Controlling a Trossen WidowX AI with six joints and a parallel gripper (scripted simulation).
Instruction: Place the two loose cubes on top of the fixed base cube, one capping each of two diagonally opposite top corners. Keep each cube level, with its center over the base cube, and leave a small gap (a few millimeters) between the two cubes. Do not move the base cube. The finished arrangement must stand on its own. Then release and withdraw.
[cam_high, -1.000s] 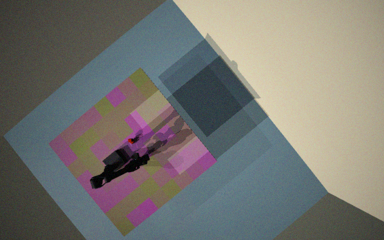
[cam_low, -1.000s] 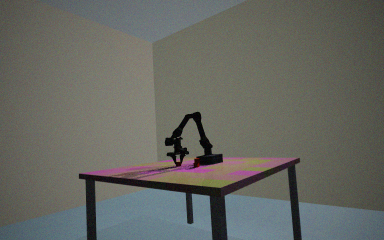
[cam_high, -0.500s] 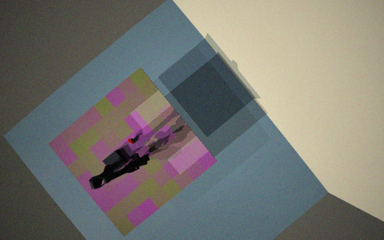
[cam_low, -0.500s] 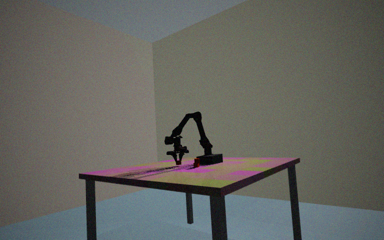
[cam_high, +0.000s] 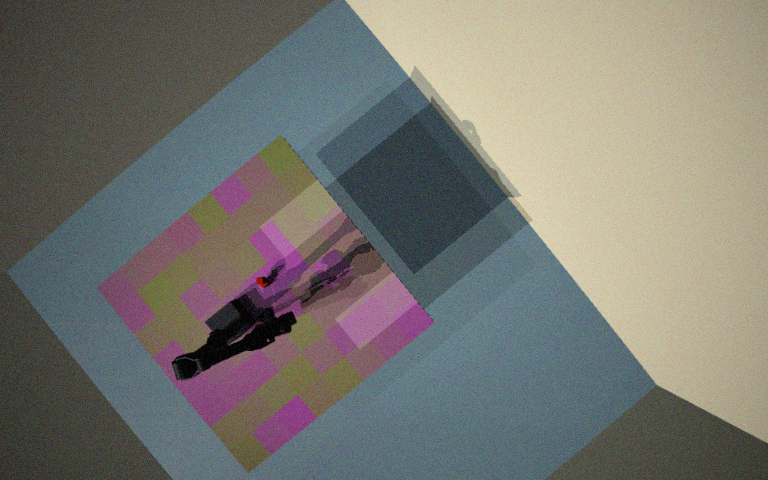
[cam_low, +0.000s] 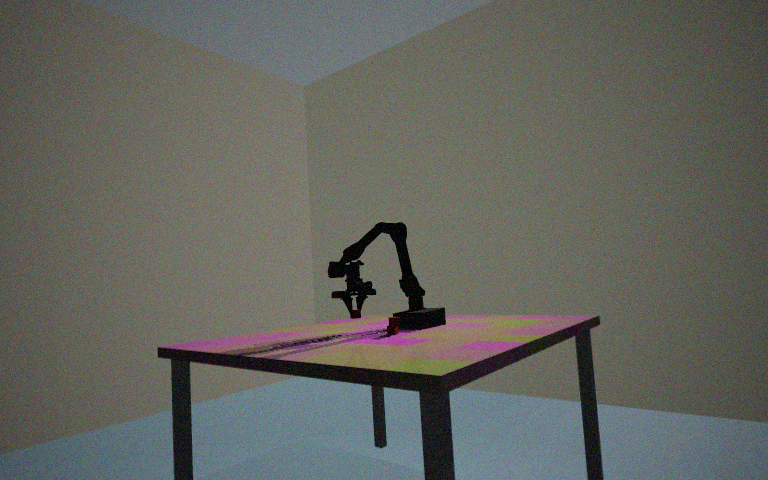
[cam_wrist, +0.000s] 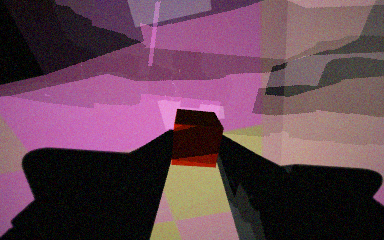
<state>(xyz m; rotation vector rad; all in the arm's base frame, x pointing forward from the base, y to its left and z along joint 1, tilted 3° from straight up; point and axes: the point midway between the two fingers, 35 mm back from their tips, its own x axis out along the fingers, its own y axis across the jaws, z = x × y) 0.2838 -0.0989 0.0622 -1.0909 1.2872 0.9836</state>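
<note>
Fingers tight on 1 red cube (cam_wrist: 196, 138), just above the patchwork table (cam_low: 396, 362).

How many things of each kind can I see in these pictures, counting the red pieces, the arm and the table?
Red pieces: 2, namely the held cube in the gripper and the red piece by the arm's base, which is too small to tell if it is a single cube
Robot arm: 1
Table: 1
Total: 4
</note>
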